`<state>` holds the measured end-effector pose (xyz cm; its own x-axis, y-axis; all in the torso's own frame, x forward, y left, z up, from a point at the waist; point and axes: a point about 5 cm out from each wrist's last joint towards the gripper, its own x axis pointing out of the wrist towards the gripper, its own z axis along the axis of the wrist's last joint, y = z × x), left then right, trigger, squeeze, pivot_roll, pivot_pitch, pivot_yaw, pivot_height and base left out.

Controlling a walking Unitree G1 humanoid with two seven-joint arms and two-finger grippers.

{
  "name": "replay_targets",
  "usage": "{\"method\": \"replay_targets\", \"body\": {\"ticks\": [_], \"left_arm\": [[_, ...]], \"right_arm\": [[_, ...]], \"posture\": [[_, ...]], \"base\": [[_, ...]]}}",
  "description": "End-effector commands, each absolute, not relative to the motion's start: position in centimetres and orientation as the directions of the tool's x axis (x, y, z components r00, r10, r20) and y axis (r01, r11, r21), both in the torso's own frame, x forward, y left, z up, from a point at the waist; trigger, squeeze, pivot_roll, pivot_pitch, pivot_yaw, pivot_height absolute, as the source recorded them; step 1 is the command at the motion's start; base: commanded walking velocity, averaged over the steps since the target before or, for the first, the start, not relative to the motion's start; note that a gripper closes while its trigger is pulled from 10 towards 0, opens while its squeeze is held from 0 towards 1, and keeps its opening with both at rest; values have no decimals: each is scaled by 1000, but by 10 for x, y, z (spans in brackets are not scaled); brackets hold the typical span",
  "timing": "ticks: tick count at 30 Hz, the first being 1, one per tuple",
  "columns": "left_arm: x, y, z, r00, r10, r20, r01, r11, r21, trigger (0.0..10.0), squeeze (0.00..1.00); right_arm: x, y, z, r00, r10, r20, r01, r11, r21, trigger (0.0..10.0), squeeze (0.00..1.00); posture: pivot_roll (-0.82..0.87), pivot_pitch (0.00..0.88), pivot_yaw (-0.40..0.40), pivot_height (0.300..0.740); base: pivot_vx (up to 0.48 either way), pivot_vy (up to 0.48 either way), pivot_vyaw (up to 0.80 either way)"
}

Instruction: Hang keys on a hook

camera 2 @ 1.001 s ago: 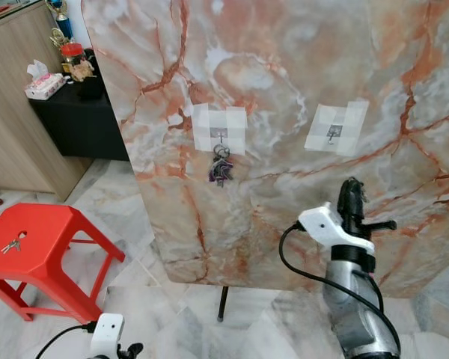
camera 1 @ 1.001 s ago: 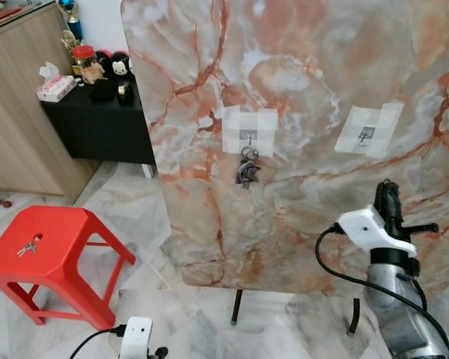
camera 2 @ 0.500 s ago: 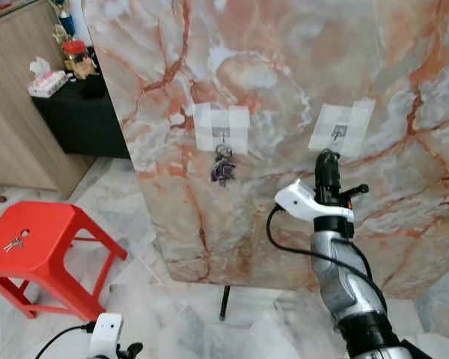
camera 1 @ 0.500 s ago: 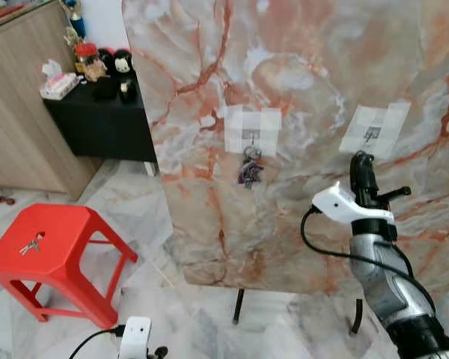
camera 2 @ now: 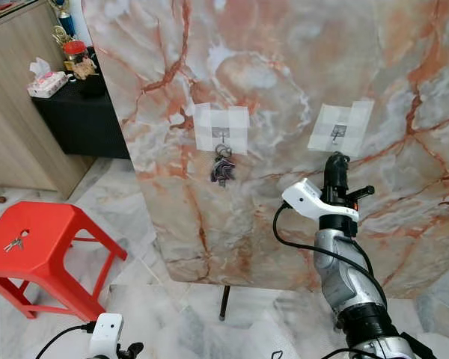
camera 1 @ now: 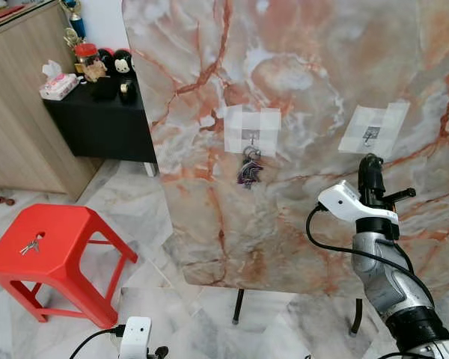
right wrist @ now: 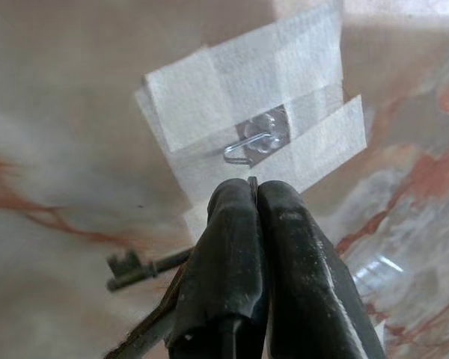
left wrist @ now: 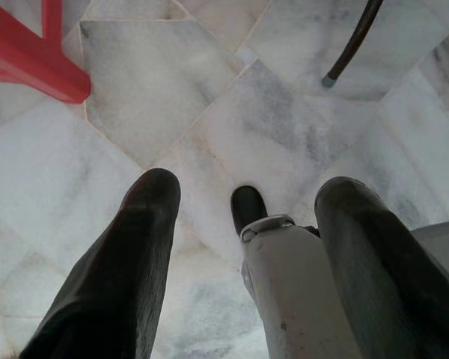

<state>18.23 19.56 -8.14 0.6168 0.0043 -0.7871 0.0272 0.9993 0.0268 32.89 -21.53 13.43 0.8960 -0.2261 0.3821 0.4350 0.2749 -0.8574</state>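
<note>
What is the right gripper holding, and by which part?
The right gripper pinches keys at their ring end, blades hanging below, near the taped hook.

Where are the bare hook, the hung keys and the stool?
bare hook (right wrist: 248, 144), right wrist view, on its wire bend.
hung keys (camera 1: 248, 170), left eye view, on the bunch's middle.
stool (camera 1: 60, 232), left eye view, on its red seat.

A glossy orange-veined marble slab (camera 1: 299, 97) carries a small shiny wire metal hook (right wrist: 248, 144) under matt white paper tape (right wrist: 232, 90); left of the slab, a smooth red plastic stool (camera 1: 56, 247) stands on a polished grey marble floor (left wrist: 232, 134).
</note>
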Motion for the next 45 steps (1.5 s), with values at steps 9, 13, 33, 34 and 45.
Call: {"method": "replay_targets", "body": {"ticks": [9, 13, 33, 34, 45], "left_arm": [[180, 196, -83, 613, 1, -790, 28, 999, 24, 10000, 0], [180, 196, -83, 613, 0, -790, 28, 999, 22, 10000, 0], [179, 198, -83, 611, -6, -792, 36, 999, 20, 10000, 0], [179, 198, -82, 611, -6, -792, 38, 999, 21, 10000, 0], [181, 198, -82, 614, -7, -789, 40, 999, 23, 10000, 0]], "right_arm": [[342, -212, 154, 853, -207, 479, 520, 250, -817, 10000, 0], [343, -210, 155, 852, -197, 485, 521, 247, -817, 10000, 0], [304, -258, 123, 718, -683, -134, 679, 645, 350, 10000, 0], [304, -252, 136, 754, -651, -84, 640, 700, 317, 10000, 0], [305, -245, 146, 759, -644, -99, 645, 721, 253, 10000, 0]], "posture": [[-90, 28, 2, 740], [-90, 28, 2, 740], [-95, 34, 9, 740], [-103, 31, 10, 740], [-93, 20, 10, 740]], "base": [[0, 0, 0], [0, 0, 0], [0, 0, 0], [0, 0, 0], [0, 0, 0]]}}
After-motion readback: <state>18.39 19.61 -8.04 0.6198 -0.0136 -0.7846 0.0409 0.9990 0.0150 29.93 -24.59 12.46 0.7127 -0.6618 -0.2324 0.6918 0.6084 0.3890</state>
